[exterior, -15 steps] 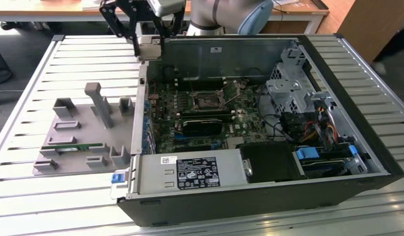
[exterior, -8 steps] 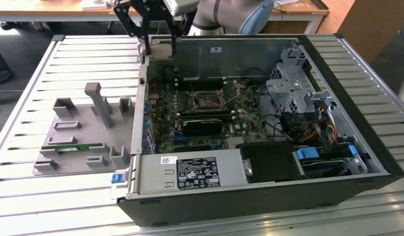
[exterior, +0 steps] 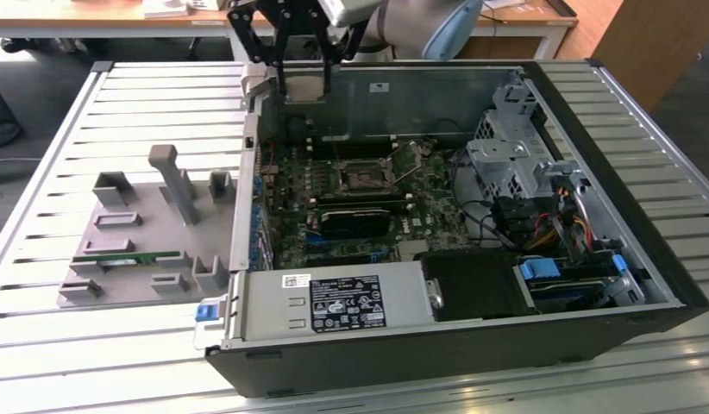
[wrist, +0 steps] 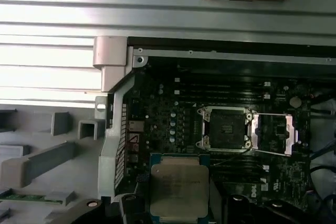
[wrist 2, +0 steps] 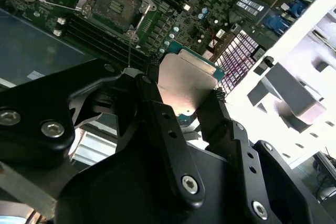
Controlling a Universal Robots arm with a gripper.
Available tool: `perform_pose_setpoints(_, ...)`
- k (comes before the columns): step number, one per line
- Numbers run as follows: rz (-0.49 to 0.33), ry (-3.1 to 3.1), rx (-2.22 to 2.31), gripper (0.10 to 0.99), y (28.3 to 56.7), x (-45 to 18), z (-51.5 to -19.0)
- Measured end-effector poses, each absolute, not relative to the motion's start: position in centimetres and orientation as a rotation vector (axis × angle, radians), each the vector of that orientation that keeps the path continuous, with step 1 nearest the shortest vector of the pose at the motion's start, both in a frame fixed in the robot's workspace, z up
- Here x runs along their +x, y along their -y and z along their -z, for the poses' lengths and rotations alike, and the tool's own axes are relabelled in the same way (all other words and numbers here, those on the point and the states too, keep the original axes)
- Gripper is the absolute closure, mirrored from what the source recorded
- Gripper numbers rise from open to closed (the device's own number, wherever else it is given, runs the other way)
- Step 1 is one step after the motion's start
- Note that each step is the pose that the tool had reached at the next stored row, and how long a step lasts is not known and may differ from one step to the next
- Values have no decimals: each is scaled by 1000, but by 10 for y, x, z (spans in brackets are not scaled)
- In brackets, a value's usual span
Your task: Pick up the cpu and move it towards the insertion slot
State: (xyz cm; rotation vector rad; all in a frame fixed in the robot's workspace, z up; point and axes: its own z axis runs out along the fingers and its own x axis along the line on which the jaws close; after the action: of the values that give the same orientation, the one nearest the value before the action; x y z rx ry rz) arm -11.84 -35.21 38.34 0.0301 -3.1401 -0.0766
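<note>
Black and two-fingered, the claw (exterior: 304,73) hangs over the far edge of the open case (exterior: 630,198), its fingers (wrist 2: 157,116) pinched on two opposite edges of the cpu (exterior: 305,84), which hangs clear of everything below. Under the claw lies the ribbed table (exterior: 55,345), with the case lying on its side and taking up most of the room. Inside the case, the green motherboard (exterior: 331,207) sits beneath and a little ahead of the claw. Beside the case, off to the claw's side on the exterior view's left, is a grey fixture tray (exterior: 113,259) with upright blocks and a thin green memory stick (exterior: 127,257) lying in it. On the motherboard, the slot (exterior: 363,176) is near the claw but not under it, its metal frame open around a dark centre. In both wrist views the cpu (wrist 2: 185,85) shows its silvery face and green rim, with the slot (wrist: 226,128) just beyond it and apart from it.
</note>
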Motion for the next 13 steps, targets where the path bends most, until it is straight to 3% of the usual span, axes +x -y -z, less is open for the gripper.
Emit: perform_pose_setpoints(13,77,3140,30,545,346,-73,-383)
